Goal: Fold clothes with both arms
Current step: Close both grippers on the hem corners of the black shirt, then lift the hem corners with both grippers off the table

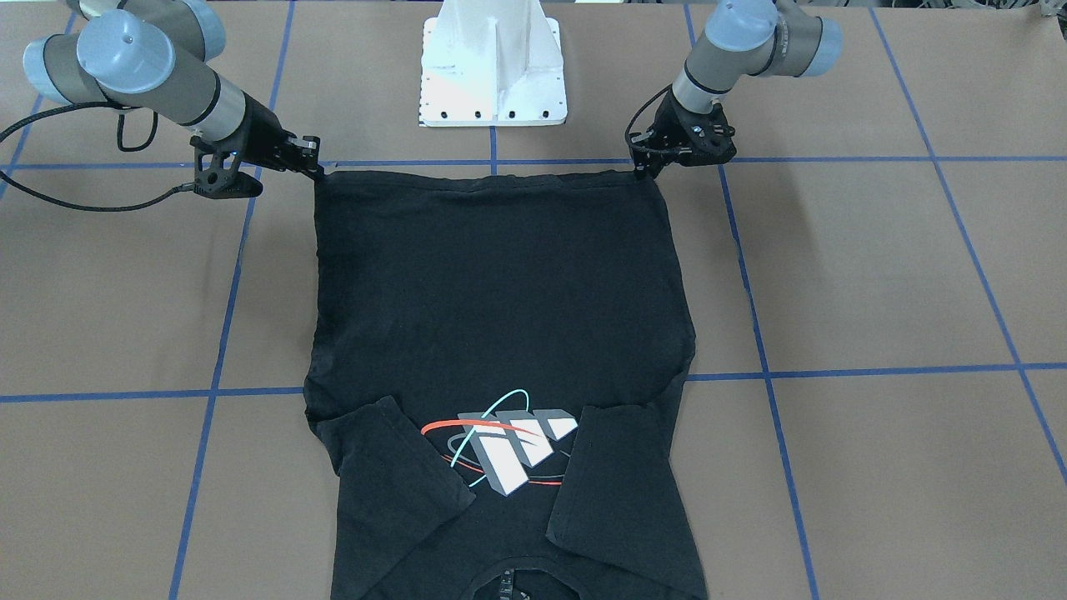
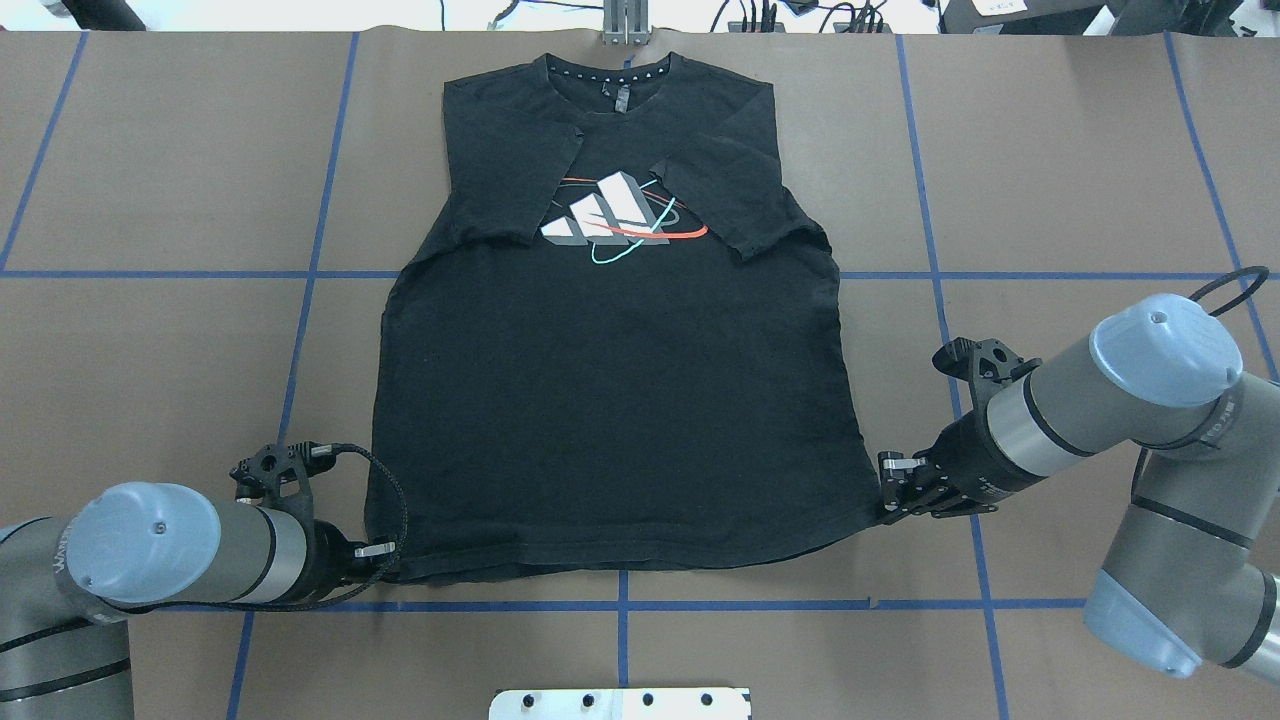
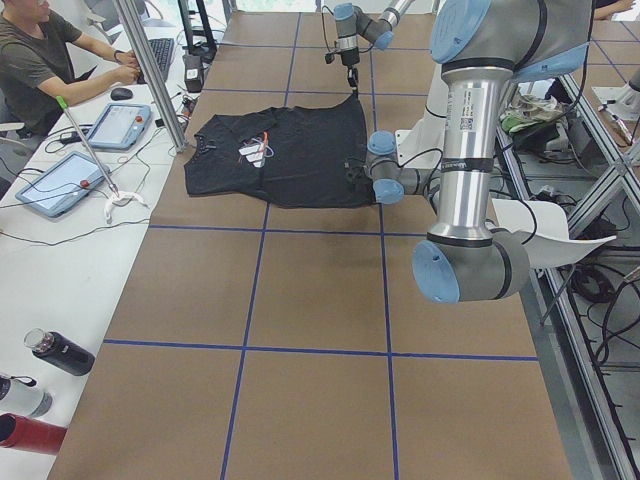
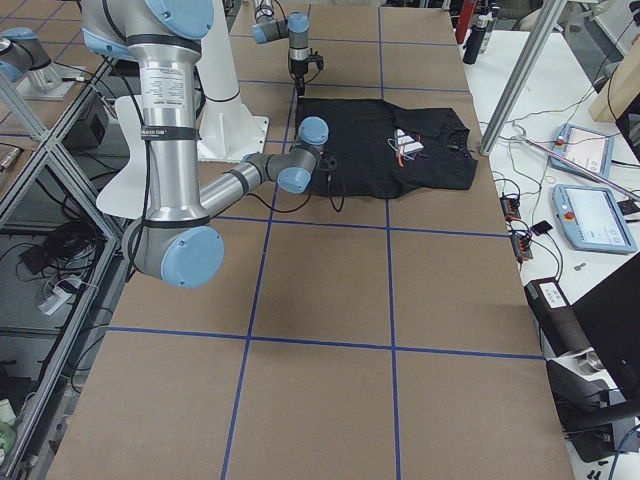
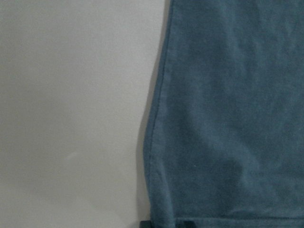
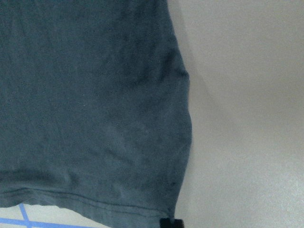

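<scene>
1. Item: one black T-shirt (image 2: 620, 400). You will find it spread flat on the brown table (image 2: 1050, 150), centred in front of the robot, front side up with the logo (image 2: 610, 215) showing.
2. Orientation: the collar (image 2: 610, 70) points away from the robot and the hem (image 2: 620, 560) lies nearest its base. The long axis runs straight out from the robot toward the far edge.
3. Done: both sleeves (image 2: 735, 200) are turned inward across the chest, and their ends partly cover the logo.
4. Left gripper (image 2: 378, 562): down at the hem corner on the robot's left, jaws partly open.
5. Right gripper (image 2: 888, 500): at the opposite hem corner, clamped on the fabric. The wrist views show only the fingertips at the frame's bottom edge, so take the pinch as probable, not certain.
6. Hem condition: drawn fairly straight between the two corners.
7. Left to do, by my estimate: the lengthwise fold, carrying the hem up toward the collar, and any halving after that. The body lies at full length, so you are roughly midway.
</scene>
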Action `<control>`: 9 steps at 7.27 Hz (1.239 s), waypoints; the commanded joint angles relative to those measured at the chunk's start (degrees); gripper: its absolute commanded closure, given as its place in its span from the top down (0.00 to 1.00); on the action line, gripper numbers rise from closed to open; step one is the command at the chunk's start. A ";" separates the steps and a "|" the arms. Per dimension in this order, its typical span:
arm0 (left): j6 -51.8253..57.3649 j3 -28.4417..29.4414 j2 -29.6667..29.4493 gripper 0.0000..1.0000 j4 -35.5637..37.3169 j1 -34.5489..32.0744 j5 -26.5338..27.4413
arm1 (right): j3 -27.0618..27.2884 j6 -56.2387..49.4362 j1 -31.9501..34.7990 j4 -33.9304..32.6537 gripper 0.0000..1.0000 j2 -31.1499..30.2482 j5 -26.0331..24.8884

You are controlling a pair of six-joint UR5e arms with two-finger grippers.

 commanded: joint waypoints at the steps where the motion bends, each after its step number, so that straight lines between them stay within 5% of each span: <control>1: 0.00 0.00 0.06 0.37 0.09 0.14 0.00 | 0.09 0.00 0.10 0.00 0.00 0.00 0.00; 4: -0.09 -0.09 -0.03 0.37 1.14 0.67 -0.09 | 0.18 0.00 0.37 0.00 0.00 0.00 0.09; 5: -0.09 -0.09 -0.03 0.32 1.06 0.75 -0.09 | 0.09 0.00 0.46 0.00 0.00 -0.09 0.61; 7: -0.62 -0.26 -0.11 0.00 1.14 0.75 -0.09 | 0.09 0.00 0.90 0.00 0.00 -0.09 1.14; 9: -0.44 -2.79 -0.03 0.00 3.14 0.67 -0.44 | 0.18 0.00 1.33 0.00 0.00 -0.09 1.58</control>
